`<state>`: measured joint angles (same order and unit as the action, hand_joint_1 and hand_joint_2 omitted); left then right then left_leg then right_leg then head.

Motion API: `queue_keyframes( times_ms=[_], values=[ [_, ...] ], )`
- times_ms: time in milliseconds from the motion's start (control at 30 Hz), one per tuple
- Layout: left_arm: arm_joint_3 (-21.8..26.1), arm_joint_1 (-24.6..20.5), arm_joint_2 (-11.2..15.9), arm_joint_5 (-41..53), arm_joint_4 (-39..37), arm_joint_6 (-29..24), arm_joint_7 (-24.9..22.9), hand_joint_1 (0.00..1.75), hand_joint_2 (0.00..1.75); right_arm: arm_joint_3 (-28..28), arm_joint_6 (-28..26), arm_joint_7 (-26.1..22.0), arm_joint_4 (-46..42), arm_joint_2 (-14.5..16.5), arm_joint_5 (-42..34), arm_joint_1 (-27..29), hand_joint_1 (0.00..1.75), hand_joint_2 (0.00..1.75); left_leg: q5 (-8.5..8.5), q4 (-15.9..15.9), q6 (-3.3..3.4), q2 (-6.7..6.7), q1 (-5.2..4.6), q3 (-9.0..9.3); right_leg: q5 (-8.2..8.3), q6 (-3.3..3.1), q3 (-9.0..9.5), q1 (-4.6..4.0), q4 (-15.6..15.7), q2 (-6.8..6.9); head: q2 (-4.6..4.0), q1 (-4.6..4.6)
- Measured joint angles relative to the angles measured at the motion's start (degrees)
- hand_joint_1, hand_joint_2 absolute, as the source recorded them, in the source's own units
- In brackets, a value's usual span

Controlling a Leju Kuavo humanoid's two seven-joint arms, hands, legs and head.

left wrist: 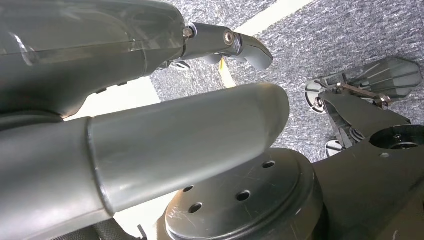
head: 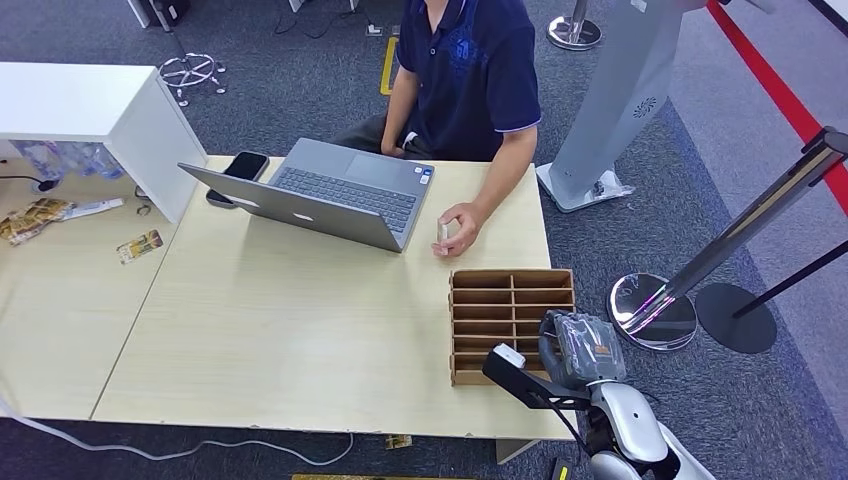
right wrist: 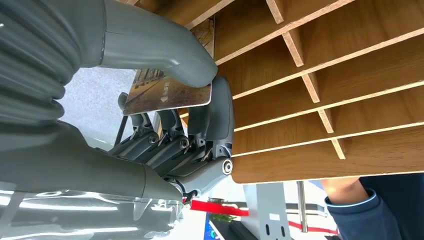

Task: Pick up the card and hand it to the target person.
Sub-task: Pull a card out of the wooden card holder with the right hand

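Overhead, the right hand [head: 578,348] sits at the near right corner of the wooden table [head: 300,340], pressed up against the near end of the brown slotted organizer [head: 512,322]. Beyond the hand, on the far side of that organizer, a seated person in a dark blue shirt [head: 470,70] rests a hand [head: 458,230] on the tabletop, just beside an open grey laptop [head: 330,195]. A black phone [head: 245,165] lies well beyond the hand, past the laptop's far corner. Off to the hand's right stand a chrome stanchion base [head: 652,310] and a black one [head: 735,318] on the grey carpet.

At the left wrist, the left hand [left wrist: 150,100] hangs over grey carpet — a thick grey thumb and one dark finger [left wrist: 240,45] show, with nothing seen between them, though I cannot tell how the remaining fingers lie.

At the right wrist, the hand is grasping the card [right wrist: 167,92] — the thumb [right wrist: 165,45] presses on its printed face and the dark fingers [right wrist: 220,115] back it from the other side. The card's far edge touches the organizer's wooden dividers [right wrist: 310,85], right at the fingertips. The person's blue sleeve [right wrist: 365,210] appears past the organizer.
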<state>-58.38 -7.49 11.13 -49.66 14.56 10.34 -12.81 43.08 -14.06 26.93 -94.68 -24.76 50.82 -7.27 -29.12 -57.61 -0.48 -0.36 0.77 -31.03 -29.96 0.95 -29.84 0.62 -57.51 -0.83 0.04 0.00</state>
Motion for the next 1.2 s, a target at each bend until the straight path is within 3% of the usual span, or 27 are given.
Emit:
queue_keyframes(
  times_ms=[533,1200],
  values=[
    [0.0,0.0,0.0,0.0,0.0,-0.1,0.0,0.00,0.00,0.0,-0.2,-0.8,-0.7,0.0,3.0,-0.1,1.59,1.75,0.00,0.0,0.00,0.00,0.00,-0.01,0.00,0.00,0.00,0.00,0.0,0.00,-0.01,0.00],
    [0.0,0.0,0.0,0.4,0.0,-0.1,0.0,0.00,0.00,0.5,0.7,-3.4,-10.4,0.3,6.6,-3.3,1.58,1.75,0.00,0.0,0.00,0.00,0.00,-0.01,0.00,0.00,0.00,0.00,0.0,0.00,-0.02,0.00]
  ],
)
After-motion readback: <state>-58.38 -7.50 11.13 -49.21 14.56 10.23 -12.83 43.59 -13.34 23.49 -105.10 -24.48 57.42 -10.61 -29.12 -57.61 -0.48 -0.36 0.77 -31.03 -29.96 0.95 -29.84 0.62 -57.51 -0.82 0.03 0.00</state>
